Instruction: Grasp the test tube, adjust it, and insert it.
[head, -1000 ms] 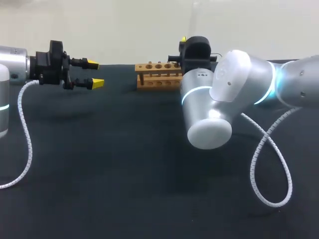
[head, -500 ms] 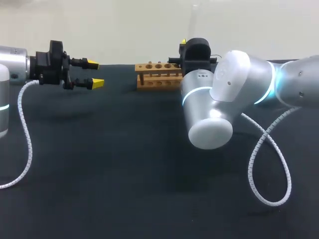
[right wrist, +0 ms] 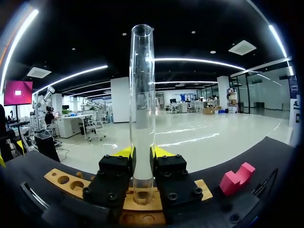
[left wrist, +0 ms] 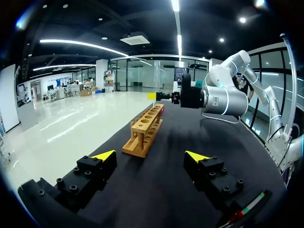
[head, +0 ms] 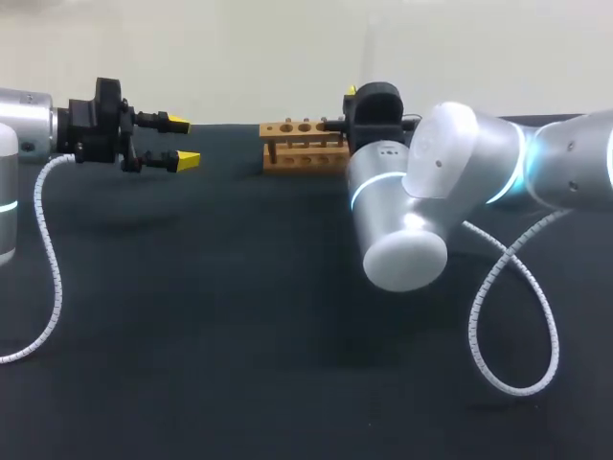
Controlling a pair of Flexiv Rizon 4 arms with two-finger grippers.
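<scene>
Right pincer (right wrist: 142,153): closed on the test tube (right wrist: 142,95), one finger on each side, gripping low on the glass. The tube stands upright and most of its length rises clear above the fingers, open mouth uppermost. It is clear glass; contents cannot be made out.

Tube's lower end: directly over the wooden rack (right wrist: 64,180), at the level of its top board and in line with a hole. Whether the tip has entered the hole cannot be told from the right wrist view. More holes in the board run off to one side of the pincer. A pink block (right wrist: 236,178) lies on the worktop just past the rack's other end.

Head view: the right arm (head: 450,163) comes in from the right and bends back across the middle. Its pincer (head: 352,93) sits at the right end of the rack (head: 302,146), with only one yellow tip showing there. The rack stands near the far edge of the dark worktop (head: 239,316).

Left pincer (head: 182,141): fingers wide apart, nothing between them, held above the worktop well to the left of the rack and pointing towards it. In the left wrist view, the rack (left wrist: 145,130) lies ahead of this pincer (left wrist: 151,156), lengthwise, with the right pincer (left wrist: 159,96) at its far end.

A white coiled cable (head: 43,259) hangs from the left arm (head: 24,125)
</scene>
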